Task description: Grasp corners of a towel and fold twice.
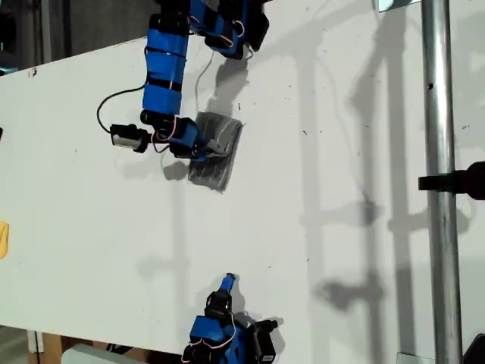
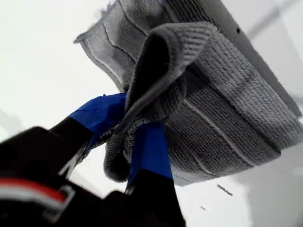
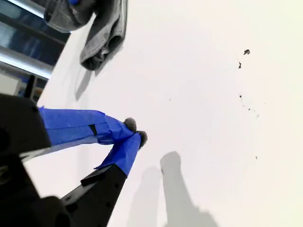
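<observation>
Two arms share the white table (image 1: 341,250) in the exterior view; a metal pole (image 1: 439,182) stands at three o'clock. First wrist view: my first gripper (image 2: 135,137) pinches the folded towel (image 2: 222,118). Second wrist view: my second gripper (image 3: 135,132) is closed on nothing, the towel (image 3: 102,38) well apart at eleven o'clock.

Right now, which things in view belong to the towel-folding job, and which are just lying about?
Part of the job:
- the towel, bunched and folded over
- my first gripper, shut on a fold of the towel
- my second gripper, shut and holding nothing

Lying about:
- the yellow object, at the exterior view's left edge
- the metal pole
</observation>
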